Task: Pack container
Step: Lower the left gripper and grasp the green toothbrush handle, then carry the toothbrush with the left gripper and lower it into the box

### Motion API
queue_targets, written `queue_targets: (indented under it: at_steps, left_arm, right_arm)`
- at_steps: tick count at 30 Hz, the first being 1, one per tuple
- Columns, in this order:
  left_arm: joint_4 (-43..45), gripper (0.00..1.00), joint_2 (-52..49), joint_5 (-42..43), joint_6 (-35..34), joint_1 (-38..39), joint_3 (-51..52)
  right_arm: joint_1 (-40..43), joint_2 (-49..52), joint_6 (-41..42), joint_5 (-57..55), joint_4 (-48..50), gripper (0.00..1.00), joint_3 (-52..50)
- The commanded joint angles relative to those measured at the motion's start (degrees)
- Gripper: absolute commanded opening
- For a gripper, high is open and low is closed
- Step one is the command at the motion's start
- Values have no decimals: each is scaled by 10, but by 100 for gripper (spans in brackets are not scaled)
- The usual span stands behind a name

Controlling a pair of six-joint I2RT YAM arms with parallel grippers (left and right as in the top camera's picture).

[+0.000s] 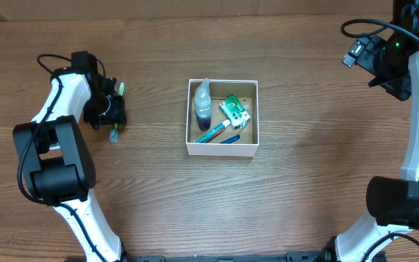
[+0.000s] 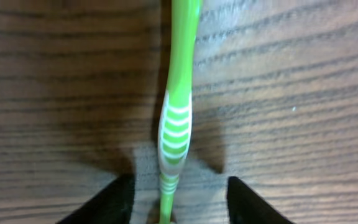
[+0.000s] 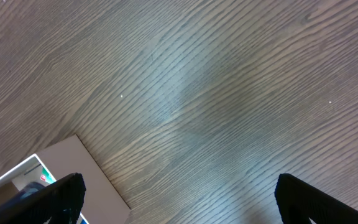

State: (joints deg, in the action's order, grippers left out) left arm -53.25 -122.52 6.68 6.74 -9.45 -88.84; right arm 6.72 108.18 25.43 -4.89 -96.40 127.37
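The container (image 1: 222, 151), a white-walled square box with a brown inside, sits mid-table. It holds a small clear bottle (image 1: 203, 102), a green and white box (image 1: 235, 111) and a blue and red tube (image 1: 213, 133). A green toothbrush (image 1: 113, 134) lies on the table at the left. My left gripper (image 1: 111, 109) is low over it and open. In the left wrist view its jaws (image 2: 179, 186) straddle the toothbrush handle (image 2: 176, 124) with gaps on both sides. My right gripper (image 1: 384, 69) is open and empty at the far right; its wrist view (image 3: 179, 186) shows bare table and a corner of the container (image 3: 73, 165).
The table is brown wood grain. Both arm bases stand at the front corners, left (image 1: 57, 171) and right (image 1: 402, 196). A cable (image 1: 49, 62) loops beside the left arm.
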Motion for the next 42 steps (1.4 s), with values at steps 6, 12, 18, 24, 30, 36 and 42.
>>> queue_targets:
  at_steps: [6,12,18,24,30,36,42]
  left_arm:
    - [36,57,-25,4,-1,2,3]
    - [55,58,-56,4,-1,2,3]
    - [69,40,-96,5,-8,2,3]
    - [76,11,-110,5,-11,2,2]
    - [64,5,-110,12,-25,2,-4]
    - [-1,4,-108,55,-25,2,-59]
    - [-133,4,-104,70,-25,2,-189]
  right_arm:
    - [1,0,1,-2,3,100,2]
    - [1,0,1,-2,3,100,2]
    - [1,0,1,-2,3,100,2]
    - [1,0,1,-2,3,100,2]
    - [1,0,1,-2,3,100,2]
    - [1,0,1,-2,3,100,2]
    - [1,0,1,-2,3,100,2]
